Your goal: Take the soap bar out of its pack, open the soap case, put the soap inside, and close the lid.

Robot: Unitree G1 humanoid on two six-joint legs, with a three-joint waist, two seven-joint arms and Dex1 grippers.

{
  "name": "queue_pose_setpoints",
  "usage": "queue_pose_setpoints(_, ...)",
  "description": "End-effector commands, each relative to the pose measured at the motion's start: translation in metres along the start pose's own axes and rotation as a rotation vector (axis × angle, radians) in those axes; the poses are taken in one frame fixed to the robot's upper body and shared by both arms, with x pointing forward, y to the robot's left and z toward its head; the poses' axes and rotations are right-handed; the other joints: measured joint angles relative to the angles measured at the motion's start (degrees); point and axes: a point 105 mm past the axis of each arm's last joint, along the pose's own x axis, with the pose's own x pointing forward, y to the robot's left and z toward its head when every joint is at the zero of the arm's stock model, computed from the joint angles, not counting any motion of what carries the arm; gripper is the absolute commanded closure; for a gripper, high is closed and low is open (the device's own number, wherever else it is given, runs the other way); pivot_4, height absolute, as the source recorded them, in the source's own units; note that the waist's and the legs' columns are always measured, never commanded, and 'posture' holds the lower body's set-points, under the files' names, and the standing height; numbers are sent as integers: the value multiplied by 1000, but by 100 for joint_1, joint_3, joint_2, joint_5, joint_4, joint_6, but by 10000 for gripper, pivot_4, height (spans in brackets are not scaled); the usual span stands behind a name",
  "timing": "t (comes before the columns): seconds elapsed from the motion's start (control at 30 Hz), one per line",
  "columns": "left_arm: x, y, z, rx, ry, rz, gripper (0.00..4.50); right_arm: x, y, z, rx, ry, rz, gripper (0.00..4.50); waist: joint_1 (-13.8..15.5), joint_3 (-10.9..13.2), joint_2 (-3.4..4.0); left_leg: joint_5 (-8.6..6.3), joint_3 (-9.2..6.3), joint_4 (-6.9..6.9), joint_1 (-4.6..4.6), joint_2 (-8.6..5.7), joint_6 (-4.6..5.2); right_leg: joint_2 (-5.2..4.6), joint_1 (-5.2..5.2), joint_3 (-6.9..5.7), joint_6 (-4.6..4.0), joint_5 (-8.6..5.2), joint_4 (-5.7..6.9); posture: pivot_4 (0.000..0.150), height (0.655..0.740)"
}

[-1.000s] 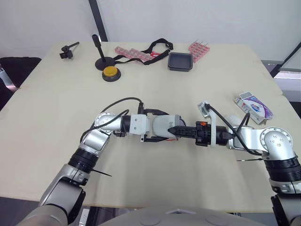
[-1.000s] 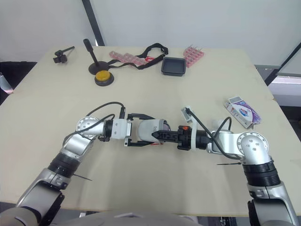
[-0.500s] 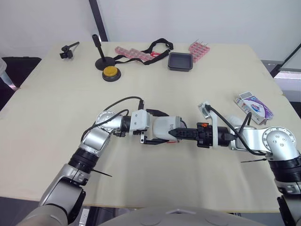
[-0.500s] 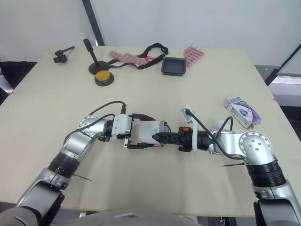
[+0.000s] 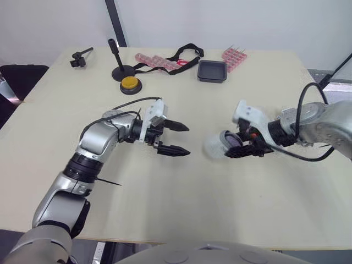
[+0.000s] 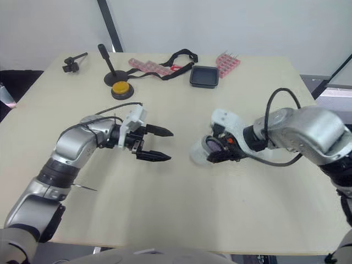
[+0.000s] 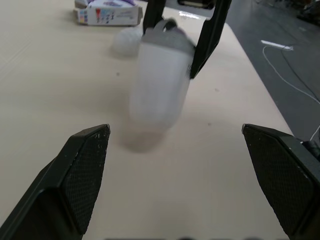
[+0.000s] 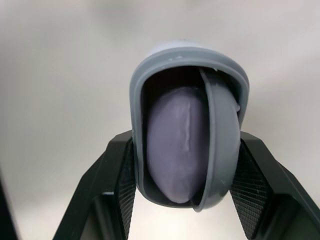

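Spread open and empty: left gripper (image 5: 185,140); clamped in the right gripper (image 5: 243,148), the soap case (image 5: 219,147) with purple soap (image 8: 175,150) inside. Well beyond, the pack (image 7: 107,12), presumably emptied. Probably left: closing the case fully, given the gap at its mouth.
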Motion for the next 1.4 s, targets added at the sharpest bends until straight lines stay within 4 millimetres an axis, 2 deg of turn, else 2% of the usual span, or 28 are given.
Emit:
queue_pose_setpoints(0.03,14,-1,-2,117,35,23,40,-6,-1,11,-178,82,-24,23940,-30,-1,1,0,0,0,2,0,0,0,0,1,0,0,2,1500,7291)
queue_pose_setpoints(0.2,29,5,-12,226,67,76,40,-1,-7,21,-275,153,-47,23940,-44,0,1,2,0,8,4,6,2,2,0,2,-1,0,12,1500,7291)
queue_pose_setpoints(0.43,40,18,-7,220,23,164,40,8,-6,30,-345,184,-35,23940,-22,1,2,2,0,22,3,6,4,1,0,5,-2,1,38,1500,7291)
queue_pose_setpoints(0.63,48,14,-5,192,-11,140,40,13,-3,36,-383,179,-25,23940,-15,1,3,3,0,23,3,6,5,2,0,5,-3,1,46,1500,7291)
queue_pose_setpoints(1.13,54,9,-8,177,-2,82,40,16,-3,39,-432,186,-22,23940,-17,1,3,4,0,25,5,7,7,2,0,6,-4,2,52,1500,7291)
queue_pose_setpoints(1.4,55,13,-10,172,9,104,40,18,-2,39,-440,194,-20,23940,-16,1,3,5,0,27,5,7,8,2,-1,6,-5,2,54,1500,7291)
